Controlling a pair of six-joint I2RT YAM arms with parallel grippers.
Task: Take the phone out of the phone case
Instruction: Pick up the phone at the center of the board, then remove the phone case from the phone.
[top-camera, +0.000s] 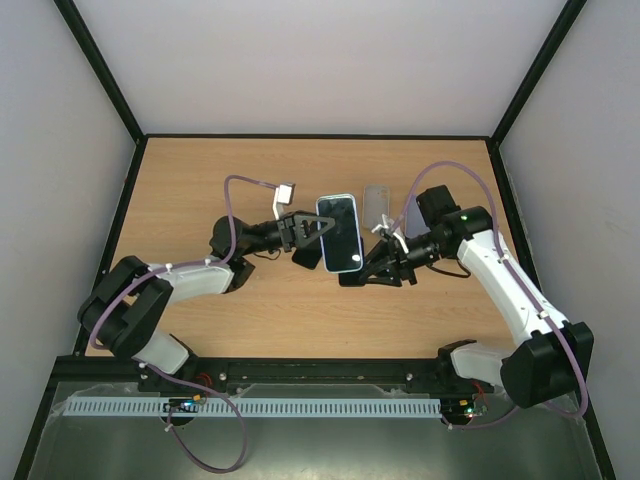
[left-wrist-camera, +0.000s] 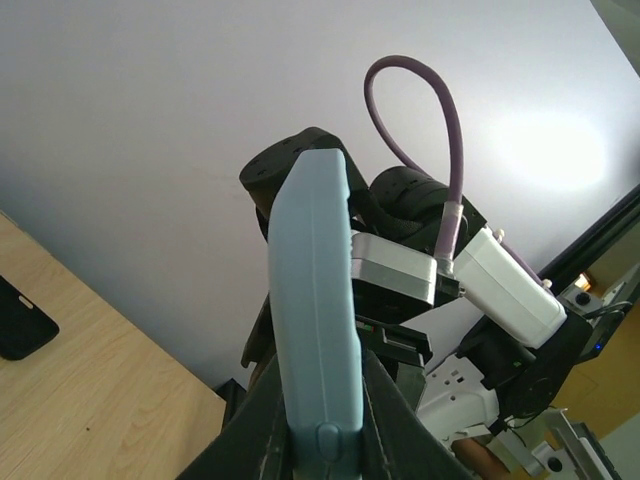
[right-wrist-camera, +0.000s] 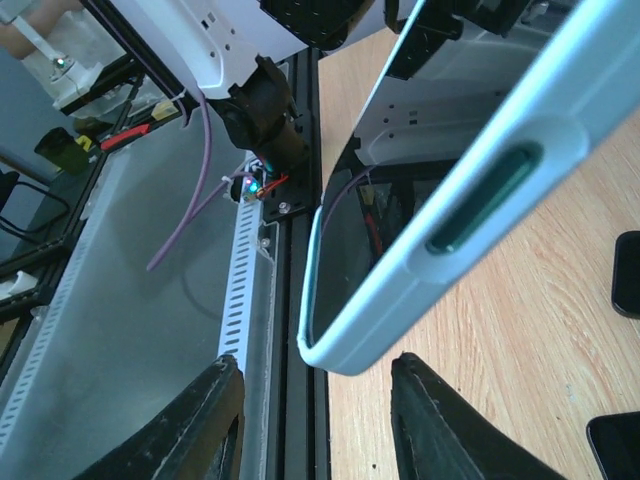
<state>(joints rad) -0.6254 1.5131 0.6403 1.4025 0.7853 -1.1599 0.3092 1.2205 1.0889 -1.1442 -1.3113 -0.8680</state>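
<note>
Two sets of fingers are meeting at the phone (top-camera: 338, 235), which is hanging in the air above the middle of the table (top-camera: 200, 180), apart from the wood. The left fingers (left-wrist-camera: 245, 440) are pinching the light blue phone case (left-wrist-camera: 312, 300) at its left side. The right fingers (right-wrist-camera: 430, 420) are standing spread just short of the case's right edge, gripping nothing. For a clean peel, I judge the right side should be hooking only the case lip near a corner while the left is clamping firmly, so the phone is not slipping free. Its screen is facing up, its long axis running near to far.
</note>
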